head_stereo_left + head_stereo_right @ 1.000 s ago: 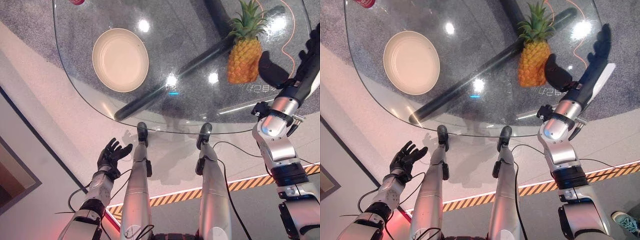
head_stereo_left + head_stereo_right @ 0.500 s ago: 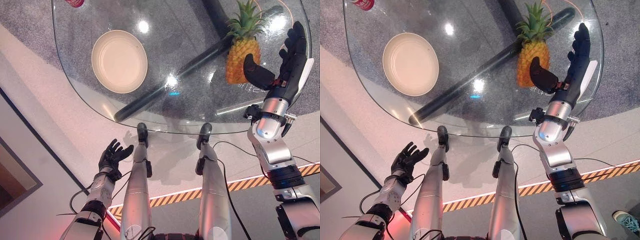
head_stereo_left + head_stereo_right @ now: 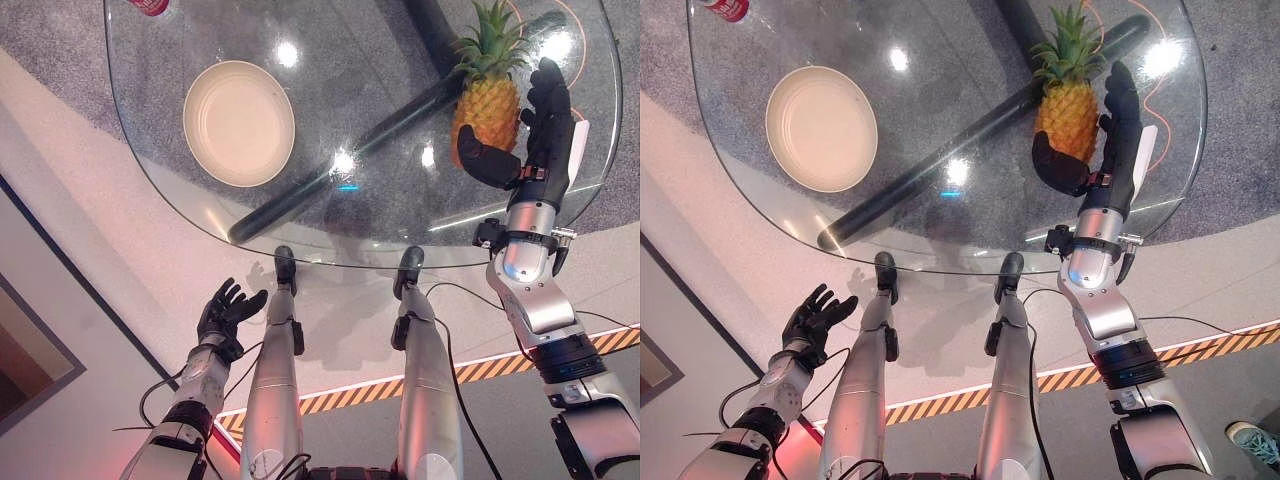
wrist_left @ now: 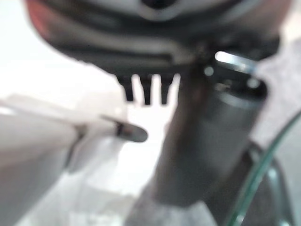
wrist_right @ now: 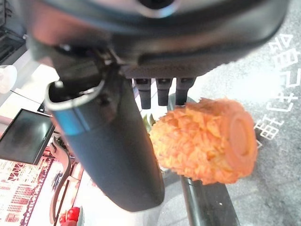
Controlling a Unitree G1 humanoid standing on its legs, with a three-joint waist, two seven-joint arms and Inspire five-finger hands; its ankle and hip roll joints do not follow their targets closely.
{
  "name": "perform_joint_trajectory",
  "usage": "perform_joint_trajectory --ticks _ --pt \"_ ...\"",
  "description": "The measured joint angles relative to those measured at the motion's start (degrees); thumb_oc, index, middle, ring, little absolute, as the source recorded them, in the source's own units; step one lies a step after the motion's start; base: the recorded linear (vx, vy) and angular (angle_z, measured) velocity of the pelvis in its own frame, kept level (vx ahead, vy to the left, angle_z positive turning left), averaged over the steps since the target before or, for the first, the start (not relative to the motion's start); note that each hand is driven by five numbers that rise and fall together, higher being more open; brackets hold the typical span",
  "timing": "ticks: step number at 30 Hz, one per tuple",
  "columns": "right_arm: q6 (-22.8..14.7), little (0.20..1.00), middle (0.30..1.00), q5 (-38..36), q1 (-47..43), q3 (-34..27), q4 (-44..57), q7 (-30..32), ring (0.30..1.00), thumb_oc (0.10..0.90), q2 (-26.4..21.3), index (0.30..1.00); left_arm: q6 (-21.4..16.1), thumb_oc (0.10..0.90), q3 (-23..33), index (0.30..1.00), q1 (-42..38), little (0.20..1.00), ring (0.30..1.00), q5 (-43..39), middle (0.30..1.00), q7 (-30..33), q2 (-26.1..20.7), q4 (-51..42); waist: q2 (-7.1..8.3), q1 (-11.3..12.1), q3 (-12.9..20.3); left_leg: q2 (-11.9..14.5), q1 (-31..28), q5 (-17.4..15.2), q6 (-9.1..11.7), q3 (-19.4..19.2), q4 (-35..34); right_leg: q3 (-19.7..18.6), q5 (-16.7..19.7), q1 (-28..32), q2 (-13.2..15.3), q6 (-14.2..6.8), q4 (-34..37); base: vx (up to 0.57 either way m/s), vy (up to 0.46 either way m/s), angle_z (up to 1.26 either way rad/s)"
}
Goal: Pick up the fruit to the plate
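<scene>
1. Since a second ago my right hand [image 3: 1102, 140] has swung in from the table's right edge and now brackets the pineapple [image 3: 488, 92]; thumb against its near lower side, straight fingers [image 3: 552, 100] up its right flank; nothing else has shifted.
2. Glass table [image 3: 150, 130]: round, transparent, carrying everything; a slick surface, so in my judgement a sideways nudge would send the fruit sliding or rolling.
3. Pineapple: lying on its side on the table's right part, crown pointing away from me; not lifted; the right wrist view shows its flat base past my thumb.
4. Plate [image 3: 238, 122]: cream, empty, on the left part, well apart from the fruit; a long carry, and a loose hold would likely drop the fruit onto glass.
5. Right hand state: spread, not yet clamped; closing off-centre could roll the pineapple.
6. Left hand [image 3: 225, 310]: fingers relaxed, holding nothing, hanging below the table edge.
7. Red can [image 3: 722, 8]: at the far-left rim, clear of the route.
</scene>
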State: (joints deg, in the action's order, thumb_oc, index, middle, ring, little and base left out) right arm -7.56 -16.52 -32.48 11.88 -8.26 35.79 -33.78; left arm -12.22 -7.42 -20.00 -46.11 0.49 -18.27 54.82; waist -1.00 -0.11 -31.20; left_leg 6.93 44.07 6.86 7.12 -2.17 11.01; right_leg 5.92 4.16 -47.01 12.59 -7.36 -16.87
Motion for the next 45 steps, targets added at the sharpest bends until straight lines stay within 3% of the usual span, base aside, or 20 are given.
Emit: perform_joint_trajectory --ticks 13,24,45 --pt "3.61 0.900 0.900 -1.66 -0.36 0.77 -1.79 -0.18 0.900 0.800 0.03 0.900 -0.02 0.800 -0.92 0.900 0.00 0.900 0.900 0.00 0.900 0.04 0.01 0.03 -0.02 -0.01 0.01 0.00 -0.88 0.01 0.00 0.01 -0.05 0.01 -0.02 0.80 0.01 -0.02 -0.07 0.00 0.000 0.00" --pt "9.10 0.900 0.900 -2.00 -2.83 0.75 -4.41 2.88 0.900 0.800 0.32 0.900 -0.20 0.800 -0.95 0.900 0.00 0.900 0.900 -0.01 0.900 0.19 0.02 -0.03 -0.02 -0.04 0.02 0.00 -0.82 0.01 0.00 0.01 -0.24 0.04 -0.12 0.76 0.01 -0.07 0.08 0.00 0.000 0.00" --pt "12.24 0.900 0.900 -3.86 -5.37 0.78 -5.44 3.20 0.900 0.800 0.33 0.900 0.16 0.800 -0.98 0.900 -0.01 0.900 0.900 0.00 0.900 0.21 0.05 -0.16 -0.05 0.02 0.03 0.00 -0.97 0.17 0.04 0.06 -0.78 0.12 -0.16 0.72 0.01 -0.06 0.06 0.00 0.000 0.00"
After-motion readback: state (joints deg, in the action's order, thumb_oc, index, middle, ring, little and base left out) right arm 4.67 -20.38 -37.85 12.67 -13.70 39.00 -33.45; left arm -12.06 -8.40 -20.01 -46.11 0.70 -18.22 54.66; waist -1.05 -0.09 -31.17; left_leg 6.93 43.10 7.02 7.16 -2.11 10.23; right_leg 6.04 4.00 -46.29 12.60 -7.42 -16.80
